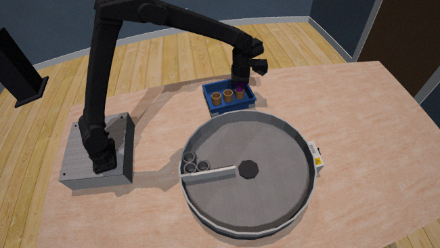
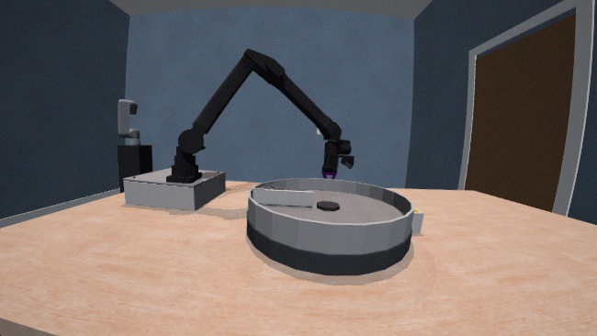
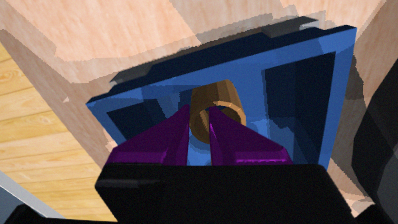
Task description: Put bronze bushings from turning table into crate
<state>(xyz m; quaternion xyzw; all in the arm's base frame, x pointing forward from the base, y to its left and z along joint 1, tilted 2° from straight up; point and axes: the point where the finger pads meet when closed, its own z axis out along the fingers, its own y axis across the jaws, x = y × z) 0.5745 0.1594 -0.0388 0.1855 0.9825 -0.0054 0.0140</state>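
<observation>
Three bronze bushings stand upright in a row in the blue crate (image 1: 234,108) (image 3: 345,42): a left one (image 1: 216,101), a middle one (image 1: 228,98) and a right one (image 1: 239,95) (image 3: 216,93). My gripper (image 1: 239,89) (image 2: 329,177) (image 3: 199,111) points down over the right bushing, purple fingers slightly apart and open. In the wrist view one fingertip is at the bushing's bore and the other beside its wall; the other two bushings do not show there. Three steel bushings (image 1: 203,164) stand close together on the turning table (image 1: 277,152) (image 2: 331,236), at its left rim.
A pale divider wall (image 1: 210,172) (image 2: 285,198) runs from the turning table's left rim toward its dark hub (image 1: 248,169) (image 2: 328,206), beside the steel bushings. The raised rim stands close to the crate. A small white box (image 1: 315,154) is at the rim's right.
</observation>
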